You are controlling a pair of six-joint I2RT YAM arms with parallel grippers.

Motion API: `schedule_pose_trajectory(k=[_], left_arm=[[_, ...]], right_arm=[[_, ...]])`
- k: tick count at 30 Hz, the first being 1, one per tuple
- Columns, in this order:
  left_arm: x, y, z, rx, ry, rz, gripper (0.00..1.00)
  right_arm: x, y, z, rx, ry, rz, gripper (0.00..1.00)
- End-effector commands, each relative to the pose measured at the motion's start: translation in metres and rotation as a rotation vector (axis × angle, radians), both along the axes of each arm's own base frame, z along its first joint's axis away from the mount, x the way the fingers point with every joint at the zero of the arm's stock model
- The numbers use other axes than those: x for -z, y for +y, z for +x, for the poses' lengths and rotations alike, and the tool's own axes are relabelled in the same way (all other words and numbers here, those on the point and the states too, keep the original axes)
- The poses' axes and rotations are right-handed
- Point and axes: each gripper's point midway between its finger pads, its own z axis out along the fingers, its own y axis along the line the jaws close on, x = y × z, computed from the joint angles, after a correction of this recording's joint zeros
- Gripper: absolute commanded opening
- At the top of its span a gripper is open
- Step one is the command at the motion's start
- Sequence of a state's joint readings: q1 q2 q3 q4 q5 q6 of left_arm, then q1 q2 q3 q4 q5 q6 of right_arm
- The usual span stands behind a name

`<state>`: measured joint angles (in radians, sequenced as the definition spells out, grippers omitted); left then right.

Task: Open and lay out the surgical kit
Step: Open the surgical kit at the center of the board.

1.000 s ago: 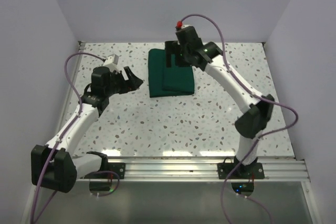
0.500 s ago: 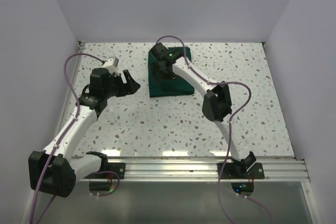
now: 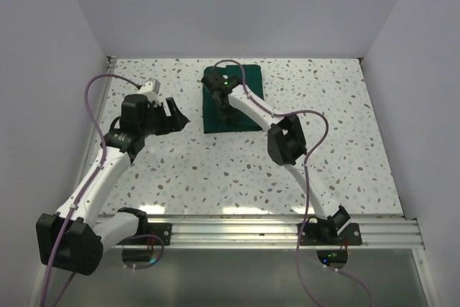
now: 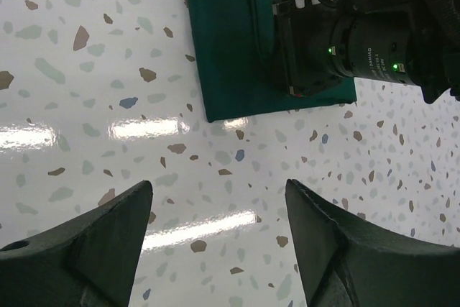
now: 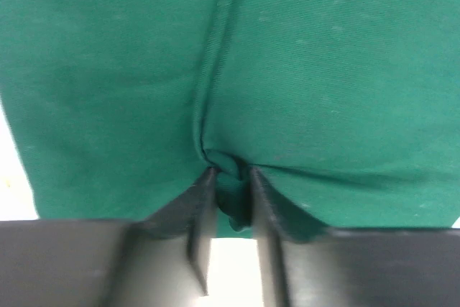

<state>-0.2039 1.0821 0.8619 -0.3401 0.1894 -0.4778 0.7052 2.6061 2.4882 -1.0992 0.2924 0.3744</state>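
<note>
Speckled tabletop (image 3: pixel 194 156) lies open between left claw (image 4: pixel 217 190) and drape (image 3: pixel 253 81); right arm (image 3: pixel 249 107) overhangs it.

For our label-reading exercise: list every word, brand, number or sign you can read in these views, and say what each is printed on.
Nothing can be read with certainty.
Small white print on the black wrist joint of the right arm above the green drape: too small and blurred to read.
Green drape and speckled table: no lettering visible.
</note>
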Motion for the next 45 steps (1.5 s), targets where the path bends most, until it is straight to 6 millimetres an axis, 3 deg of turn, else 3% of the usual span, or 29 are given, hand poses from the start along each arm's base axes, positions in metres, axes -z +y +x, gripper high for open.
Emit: schedule_pose_trajectory(k=[1, 5, 6, 7, 11, 12, 16, 17, 20, 21, 22, 24, 25, 27, 28, 29, 30, 31, 32, 34, 35, 39, 45], left_arm=[[-0.015, 0.002, 0.005, 0.010, -0.039, 0.028, 0.78], [-0.017, -0.003, 0.011, 0.028, -0.038, 0.020, 0.78], [-0.015, -0.004, 0.012, 0.034, -0.032, 0.019, 0.78], [-0.018, -0.006, 0.015, 0.043, -0.043, 0.015, 0.78], [-0.026, -0.008, 0.027, 0.064, -0.065, 0.044, 0.78], [-0.023, -0.008, 0.033, 0.064, -0.053, 0.060, 0.78], [-0.044, -0.014, 0.057, 0.072, -0.091, 0.113, 0.78], [-0.037, -0.021, 0.062, 0.091, -0.070, 0.120, 0.78], [-0.042, -0.037, 0.074, 0.127, -0.069, 0.115, 0.78], [-0.031, -0.049, 0.078, 0.154, -0.040, 0.126, 0.77], [-0.034, -0.055, 0.083, 0.158, -0.046, 0.136, 0.77], [-0.015, -0.081, 0.085, 0.215, -0.011, 0.180, 0.77], [-0.018, -0.087, 0.090, 0.208, -0.016, 0.211, 0.76], [0.007, -0.113, 0.089, 0.264, 0.035, 0.266, 0.75], [0.004, -0.120, 0.093, 0.261, 0.040, 0.292, 0.73], [0.025, -0.138, 0.089, 0.305, 0.082, 0.321, 0.72], [0.031, -0.142, 0.091, 0.295, 0.093, 0.358, 0.71], [0.030, -0.149, 0.091, 0.300, 0.101, 0.382, 0.70], [0.048, -0.163, 0.086, 0.331, 0.131, 0.417, 0.70], [0.055, -0.171, 0.086, 0.327, 0.137, 0.472, 0.70], [0.070, -0.178, 0.081, 0.342, 0.158, 0.502, 0.70], [0.099, -0.183, 0.078, 0.331, 0.206, 0.560, 0.69], [0.133, -0.194, 0.081, 0.329, 0.228, 0.587, 0.68]], right_arm=[[-0.009, -0.003, 0.002, 0.009, -0.021, -0.024, 0.16], [-0.045, -0.005, 0.008, 0.019, -0.084, 0.009, 0.04], [-0.068, -0.005, 0.010, 0.024, -0.120, 0.035, 0.04], [-0.078, -0.007, 0.011, 0.030, -0.136, 0.044, 0.04], [-0.128, -0.032, 0.015, 0.094, -0.219, 0.082, 0.02], [-0.150, -0.039, 0.015, 0.113, -0.258, 0.110, 0.01], [-0.156, -0.087, 0.012, 0.216, -0.250, 0.089, 0.00], [-0.154, -0.095, 0.012, 0.236, -0.244, 0.085, 0.00], [-0.146, -0.134, 0.004, 0.308, -0.219, 0.039, 0.00], [-0.142, -0.143, 0.003, 0.324, -0.214, 0.025, 0.00], [-0.124, -0.162, -0.005, 0.351, -0.174, -0.022, 0.00], [-0.121, -0.177, -0.013, 0.372, -0.170, -0.032, 0.00], [-0.103, -0.192, -0.023, 0.391, -0.126, -0.069, 0.00], [-0.094, -0.209, -0.033, 0.424, -0.099, -0.094, 0.00], [-0.080, -0.220, -0.045, 0.438, -0.060, -0.131, 0.29], [-0.076, -0.228, -0.050, 0.463, -0.048, -0.148, 0.50], [-0.066, -0.242, -0.061, 0.491, -0.011, -0.186, 0.68], [-0.064, -0.250, -0.064, 0.514, -0.006, -0.203, 0.98], [-0.062, -0.257, -0.067, 0.533, -0.001, -0.214, 0.98], [-0.063, -0.274, -0.074, 0.573, 0.004, -0.228, 0.98], [-0.067, -0.280, -0.075, 0.585, -0.006, -0.241, 0.99], [-0.090, -0.298, -0.073, 0.621, -0.062, -0.221, 0.98], [-0.125, -0.296, -0.067, 0.624, -0.124, -0.158, 0.98]])
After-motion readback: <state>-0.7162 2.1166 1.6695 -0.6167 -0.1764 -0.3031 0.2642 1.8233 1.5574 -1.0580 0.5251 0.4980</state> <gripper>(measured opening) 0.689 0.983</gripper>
